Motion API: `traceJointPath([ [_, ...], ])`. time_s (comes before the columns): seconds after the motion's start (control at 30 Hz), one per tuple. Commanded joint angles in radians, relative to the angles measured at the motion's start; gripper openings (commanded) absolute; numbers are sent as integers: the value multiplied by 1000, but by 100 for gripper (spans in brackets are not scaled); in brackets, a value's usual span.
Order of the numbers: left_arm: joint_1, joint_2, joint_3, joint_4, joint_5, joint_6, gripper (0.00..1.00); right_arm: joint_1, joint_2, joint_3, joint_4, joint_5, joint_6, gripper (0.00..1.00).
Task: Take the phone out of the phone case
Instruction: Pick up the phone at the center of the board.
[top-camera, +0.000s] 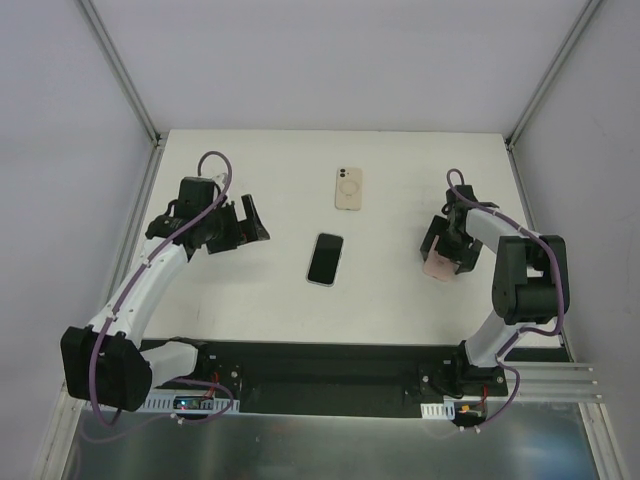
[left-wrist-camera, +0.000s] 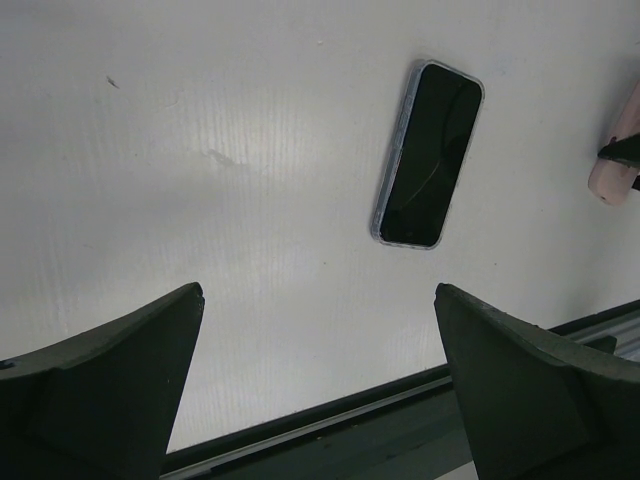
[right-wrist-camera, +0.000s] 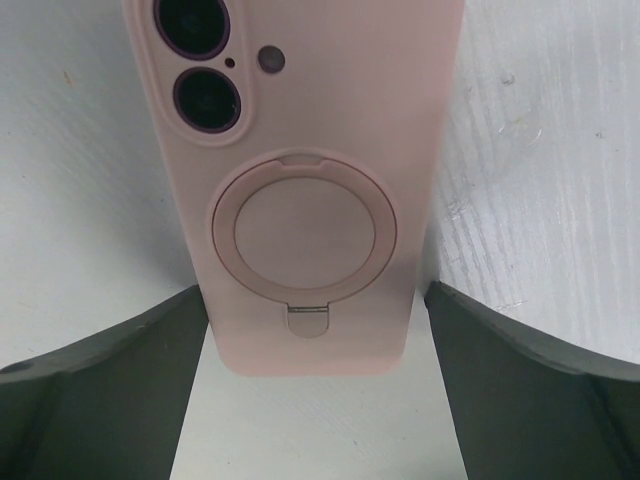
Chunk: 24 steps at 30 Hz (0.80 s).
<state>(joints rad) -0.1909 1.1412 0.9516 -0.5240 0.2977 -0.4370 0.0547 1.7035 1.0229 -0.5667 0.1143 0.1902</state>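
One pink case (right-wrist-camera: 310, 200) clamped in right end effector (right-wrist-camera: 315, 300); black phone (top-camera: 325, 259) apart.

Blk phone (top-camera: 325, 259) flat on wht table (top-camera: 250, 310), screen up; cream case (top-camera: 348, 189) lying beyond, apart.

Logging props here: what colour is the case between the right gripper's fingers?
The case is pale pink all over; the right wrist view shows it best.

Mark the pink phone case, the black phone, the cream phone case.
pink phone case (right-wrist-camera: 305, 230): right wrist view, inside its ring stand.
black phone (top-camera: 325, 259): top view, middle of its screen.
cream phone case (top-camera: 347, 189): top view, middle of its back.
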Motion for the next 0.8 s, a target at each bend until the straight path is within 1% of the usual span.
traceJointPath([
  [0.0, -19, 66, 88, 1, 17, -51, 99, 5, 2, 3, 24, 15, -9, 86],
  [0.07, -25, 86, 108, 1, 2, -69, 99, 7, -15, -6, 40, -17, -17, 83],
  [0.1, -33, 112, 137, 1, 3, -94, 99, 8, -16, -7, 45, -43, -15, 76],
  [0.17, -47, 143, 171, 7, 17, -108, 99, 11, -16, -7, 53, -62, -11, 66],
  [0.2, -56, 172, 206, 9, 21, -112, 99, 14, -16, -9, 59, -80, -6, 56],
  [0.27, -91, 204, 240, 7, 27, -111, 99, 30, -22, -18, 68, -94, 0, 51],
  [0.3, -100, 231, 269, 7, 52, -112, 99, 37, -25, -21, 70, -105, 3, 49],
  [0.37, -131, 259, 292, 9, 70, -120, 99, 68, -41, -27, 73, -107, 9, 47],
  [0.4, -140, 287, 311, 10, 98, -124, 99, 80, -48, -30, 74, -143, 12, 46],
  [0.57, -194, 367, 346, 9, 188, -143, 99, 168, -110, -53, 83, -215, 37, 46],
  [0.67, -212, 413, 358, 9, 234, -152, 99, 214, -148, -67, 94, -245, 58, 46],
  [0.77, -219, 437, 355, 30, 264, -195, 99, 244, -171, -75, 96, -271, 52, 46],
])
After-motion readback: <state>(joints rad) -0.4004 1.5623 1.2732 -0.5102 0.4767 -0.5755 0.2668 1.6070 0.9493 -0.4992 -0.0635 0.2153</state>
